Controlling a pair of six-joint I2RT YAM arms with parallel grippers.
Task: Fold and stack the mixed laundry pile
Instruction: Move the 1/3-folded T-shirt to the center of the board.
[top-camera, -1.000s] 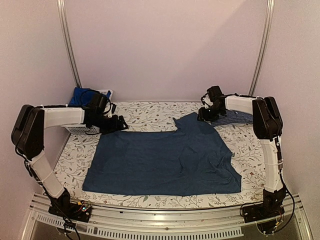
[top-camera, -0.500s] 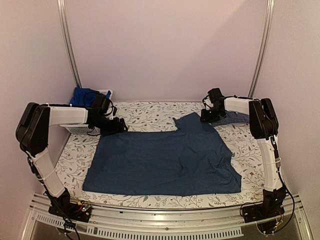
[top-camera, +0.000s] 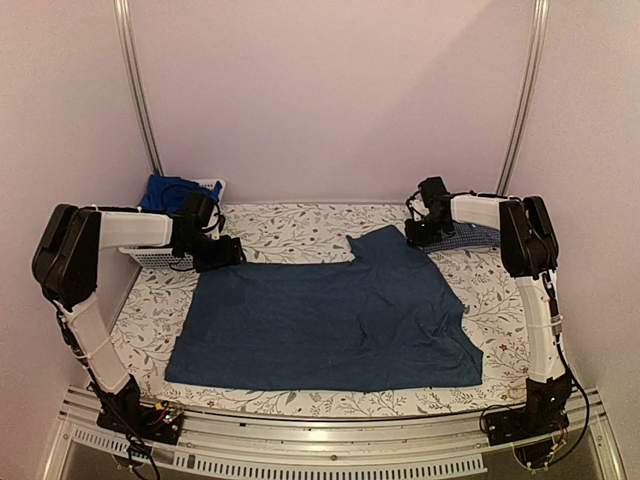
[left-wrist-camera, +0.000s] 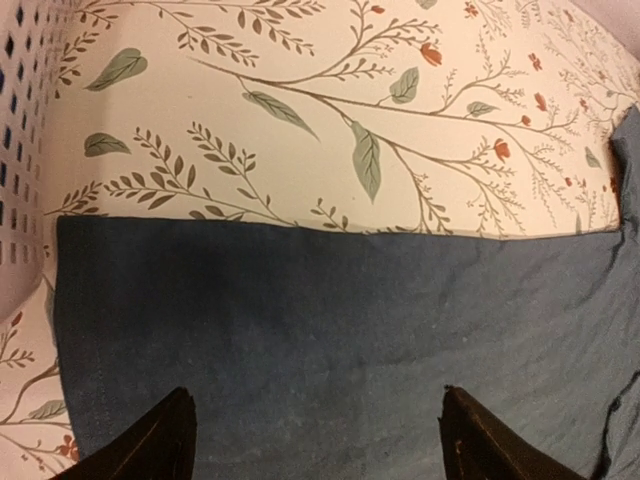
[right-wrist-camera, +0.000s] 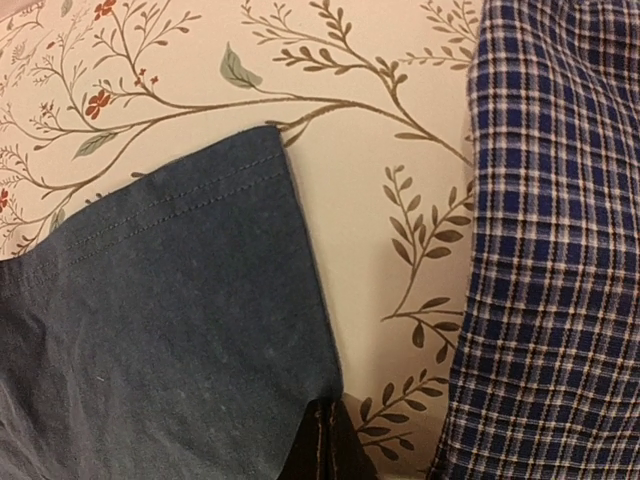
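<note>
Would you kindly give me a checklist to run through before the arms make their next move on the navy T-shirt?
1. Dark navy T-shirt spread flat on the floral tablecloth: ok, though it is rumpled towards its near right corner.
2. Jaws of the right arm shut on the side edge of the sleeve: ok.
3. Jaws of the left arm gripping the T-shirt's far left corner: not ok, they stand open over it.
4. Blue checked shirt apart from the sleeve: ok, bare tablecloth shows between them.
5. White plastic mesh basket clear of the T-shirt's left corner: cannot tell, it sits very close.
</note>
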